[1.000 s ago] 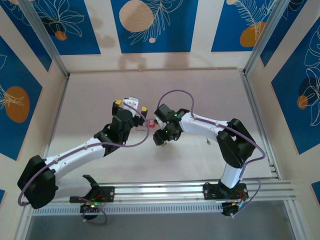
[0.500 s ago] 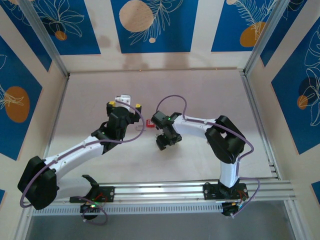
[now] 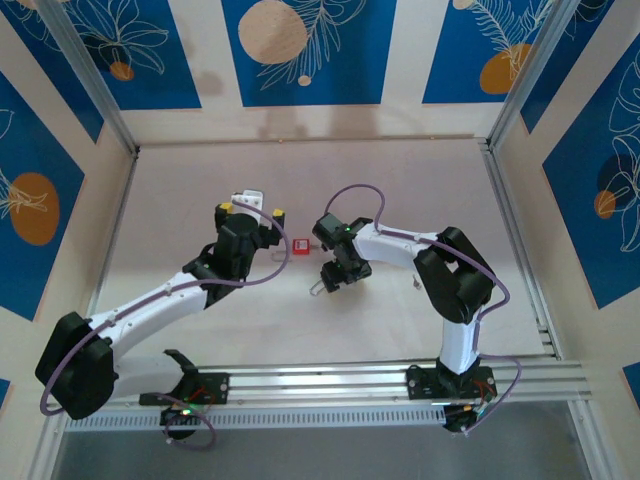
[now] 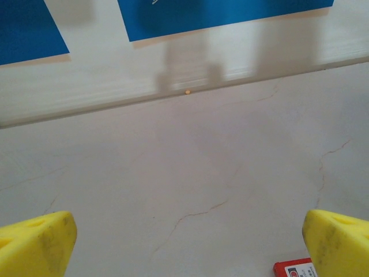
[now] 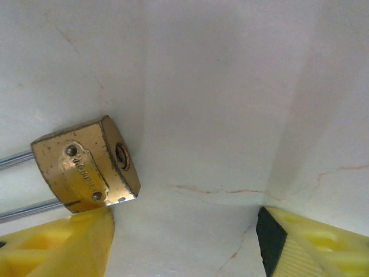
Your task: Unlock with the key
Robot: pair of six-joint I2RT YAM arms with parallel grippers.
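Fingers (image 4: 337,239) of both grippers are held apart and empty: the left gripper (image 4: 187,239) spread wide over bare table (image 4: 202,173), the right gripper (image 5: 184,245) parted with the brass padlock (image 5: 86,167) just beside one pad (image 5: 63,248); the red padlock (image 4: 297,269) lies between the two grippers; the key (image 3: 413,282), possibly the faint speck beside the right arm (image 3: 395,243), is judged light, stiff and slippery, best pinched by its bow; the table is pale, hard, hairline-cracked, walled by blue-patterned panels (image 3: 300,50).
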